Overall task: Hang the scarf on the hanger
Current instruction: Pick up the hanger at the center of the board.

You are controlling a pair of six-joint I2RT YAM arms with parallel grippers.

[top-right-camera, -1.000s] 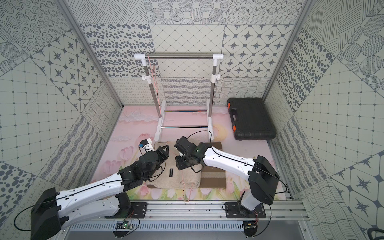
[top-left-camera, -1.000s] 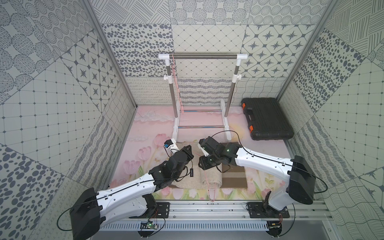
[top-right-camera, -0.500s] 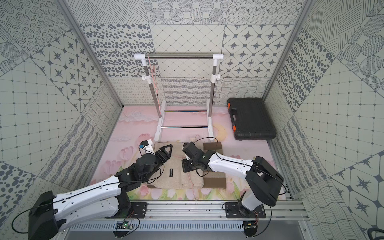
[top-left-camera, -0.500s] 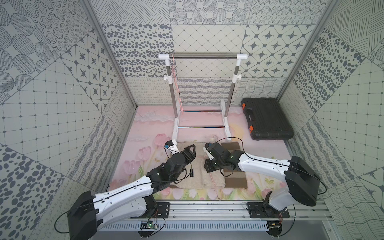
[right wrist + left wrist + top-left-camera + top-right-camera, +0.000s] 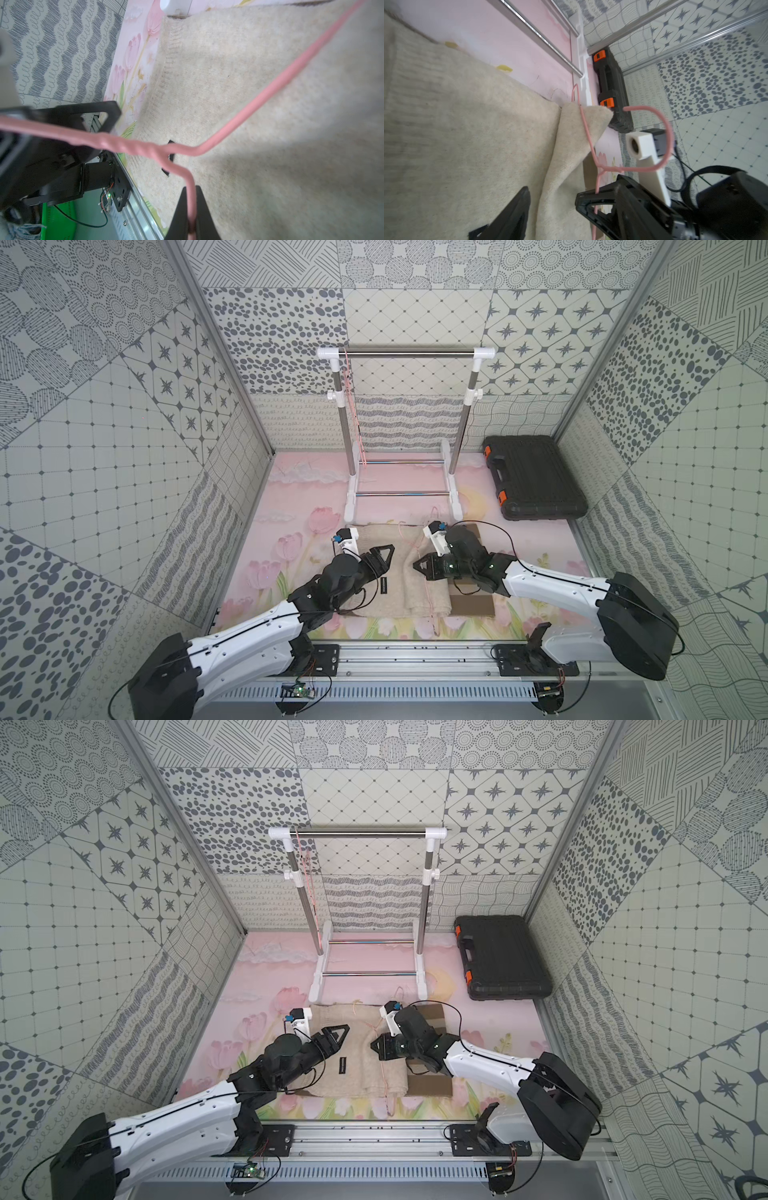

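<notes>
The right gripper's (image 5: 192,209) jaws are clenched on the thin wire of a pink hanger (image 5: 133,146), just below its twisted neck. The left gripper (image 5: 384,560) faces it with jaws spread apart, grasping nothing, poised over a beige knitted scarf (image 5: 403,597). The scarf lies flat near the front of the table, between the two arms, and the hanger's wire runs across its right part. Part of the scarf rests on a layer of brown striped cloth. Under both is a pink table cover printed with tulips (image 5: 299,497). At the back stands a white and steel clothes rack (image 5: 409,353), with a closed black tool case (image 5: 536,477) to its right. Grey patterned panels (image 5: 124,448) wall in the space.
</notes>
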